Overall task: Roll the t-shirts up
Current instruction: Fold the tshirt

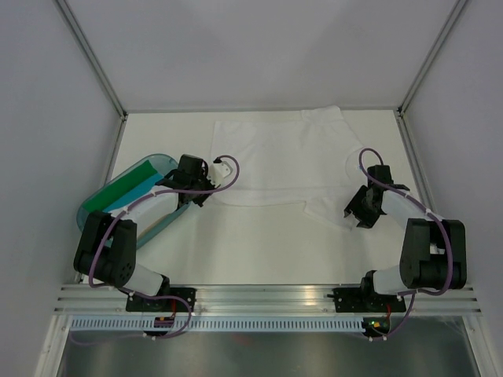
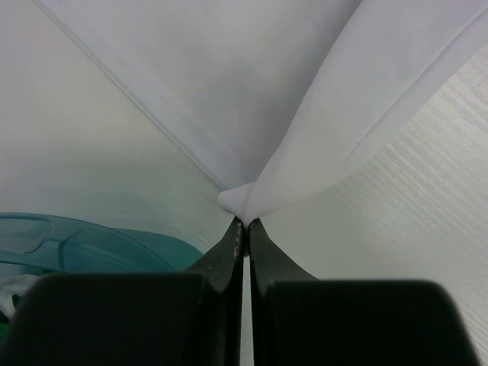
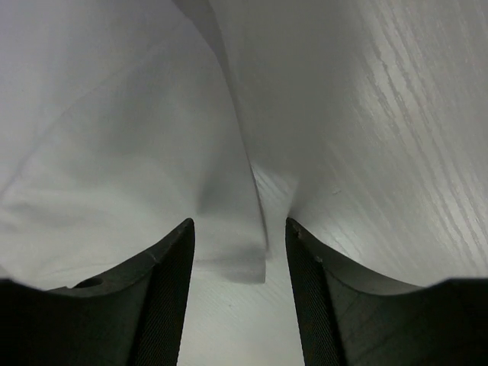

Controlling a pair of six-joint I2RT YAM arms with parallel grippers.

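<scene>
A white t-shirt lies spread flat on the table, reaching toward the back wall. My left gripper is at its near left corner and is shut on a pinch of the white cloth; in the left wrist view the gripper holds a bunched tip and the shirt fans away from it. My right gripper is open at the shirt's near right edge. In the right wrist view the gripper straddles a folded corner of the shirt and is closing on it.
A translucent teal plastic tub sits at the left under my left arm, with green cloth and light blue cloth inside; its rim shows in the left wrist view. White walls enclose the table on three sides.
</scene>
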